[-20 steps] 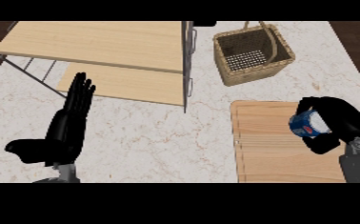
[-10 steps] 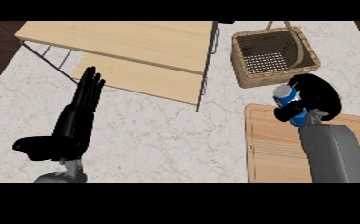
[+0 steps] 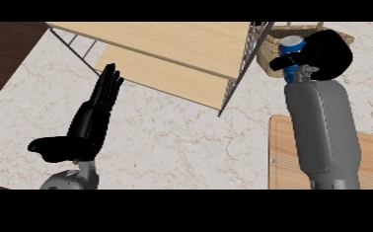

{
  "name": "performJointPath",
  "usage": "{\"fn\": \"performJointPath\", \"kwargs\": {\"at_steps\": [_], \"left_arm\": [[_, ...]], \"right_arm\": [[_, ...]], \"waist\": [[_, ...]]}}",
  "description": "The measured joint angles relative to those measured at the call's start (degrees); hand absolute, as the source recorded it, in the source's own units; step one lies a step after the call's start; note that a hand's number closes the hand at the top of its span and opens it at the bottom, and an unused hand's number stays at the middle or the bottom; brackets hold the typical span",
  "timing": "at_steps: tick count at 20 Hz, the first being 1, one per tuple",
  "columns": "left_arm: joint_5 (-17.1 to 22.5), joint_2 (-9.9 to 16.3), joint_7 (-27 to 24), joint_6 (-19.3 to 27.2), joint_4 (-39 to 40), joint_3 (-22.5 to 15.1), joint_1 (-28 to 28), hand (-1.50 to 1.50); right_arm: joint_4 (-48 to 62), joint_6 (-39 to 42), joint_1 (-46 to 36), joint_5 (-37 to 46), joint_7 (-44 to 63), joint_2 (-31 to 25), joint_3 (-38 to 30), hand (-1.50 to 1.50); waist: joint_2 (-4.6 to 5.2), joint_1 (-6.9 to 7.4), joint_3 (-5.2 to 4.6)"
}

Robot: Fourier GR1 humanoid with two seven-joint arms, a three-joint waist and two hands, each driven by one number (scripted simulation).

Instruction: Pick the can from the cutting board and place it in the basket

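Can [image 3: 290,53] is the thing to watch, and it sits up at about one o'clock in the head view. It is blue with a pale, silvery round top, and a white patch shows on its side. Only part of it can be seen, because the black right hand [image 3: 325,53] is curled around it and covers much of it. The can stands nearly upright in that hand. It is held up in the air, right in front of the basket [image 3: 275,42], which also sits at one o'clock. The basket is brown and woven, and only bits of its wall and rim peek out around the hand and the can. I cannot tell if the can is over the opening or just beside it.

The grey right forearm [image 3: 322,132] runs from five o'clock up to the hand. Under it, at four o'clock, lies the cutting board [image 3: 280,157], a light wooden slab. The can is well away from the board.

A wooden shelf rack [image 3: 182,53] with thin metal legs fills the top from eleven to twelve o'clock. It stands just beside the basket.

The left hand [image 3: 87,122] rests at eight o'clock over the white marble counter [image 3: 182,147]. Its fingers are straight and point up, and its thumb sticks out to the side. It holds nothing.
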Motion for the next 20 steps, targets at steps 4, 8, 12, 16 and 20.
{"fn": "performJointPath", "kwargs": {"at_steps": [4,8,12,16,20], "left_arm": [[-0.2,-0.4,0.2,-0.4,0.7,-1.0,-0.9,0.0],[-0.7,-0.8,0.5,-0.3,1.3,-1.6,-2.0,0.0],[-0.9,-1.2,0.5,-0.1,1.9,-1.9,-2.7,0.0],[-0.9,-1.1,0.8,0.0,2.2,-1.5,-3.0,0.0],[-1.0,-1.3,0.7,0.3,2.7,-1.3,-3.1,0.0]], "right_arm": [[1.8,-3.7,-8.5,7.2,2.6,0.5,-0.4,1.5],[4.4,-6.2,-16.2,14.1,4.2,1.1,-0.9,1.5],[7.7,-7.5,-22.1,20.3,5.8,1.8,-2.4,1.5],[10.7,-8.1,-26.0,25.7,7.4,2.3,-5.0,1.5],[13.7,-8.0,-29.1,30.4,9.0,2.6,-7.6,1.5]], "waist": [[0.12,1.14,-0.1],[0.2,1.62,-0.14],[0.36,1.6,0.09],[0.32,1.14,0.22],[0.05,0.44,0.31]]}}
